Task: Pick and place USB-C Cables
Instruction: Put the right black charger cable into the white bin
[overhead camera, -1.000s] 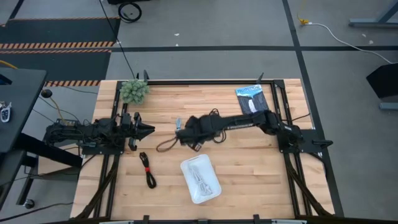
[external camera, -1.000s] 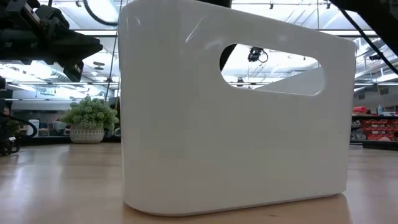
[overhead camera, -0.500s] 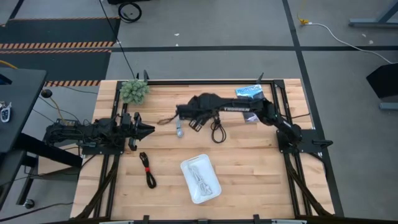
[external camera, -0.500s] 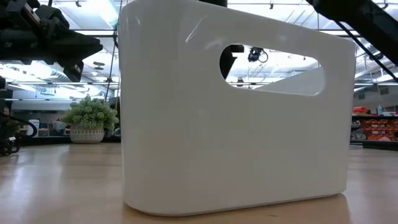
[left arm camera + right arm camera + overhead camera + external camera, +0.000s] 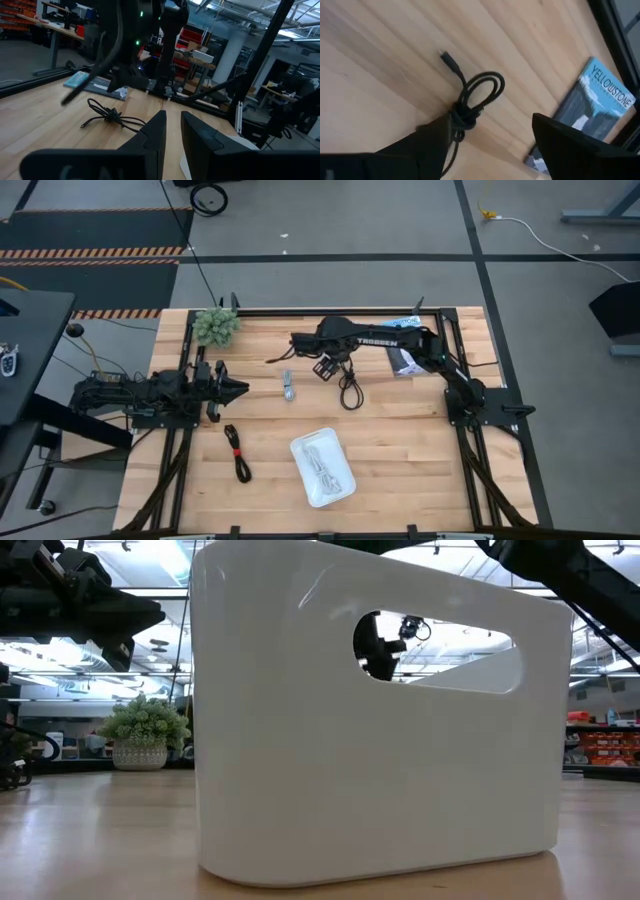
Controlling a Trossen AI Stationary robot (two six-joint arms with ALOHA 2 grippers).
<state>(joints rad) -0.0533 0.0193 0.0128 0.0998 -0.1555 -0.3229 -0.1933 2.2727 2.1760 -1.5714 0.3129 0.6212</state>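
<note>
While my right gripper (image 5: pixel 324 367) hangs above the far middle of the table (image 5: pixel 400 450) with its fingers spread wide and nothing between them, I log the stock. Black cable (image 5: pixel 349 390): a thin cord knotted into a loop, one plug end sticking out, lying loose on the boards just beside and below that gripper. Grey cable (image 5: pixel 288 387): a short pale bundle, a little to the left of it. Black cable with a red tie (image 5: pixel 237 453): a long narrow hank on the left side, near the front. White cable (image 5: pixel 322 471): coiled inside the white tray (image 5: pixel 340 493), glossy plastic with rounded corners. To take the black one cleanly, I judge I should come straight down over the knot, where the strands bunch thickest, and close there rather than on a single slack loop. My left gripper (image 5: pixel 232 388) waits at the left edge, fingers narrow and holding nothing. Table: pale wooden planks, smooth.
</note>
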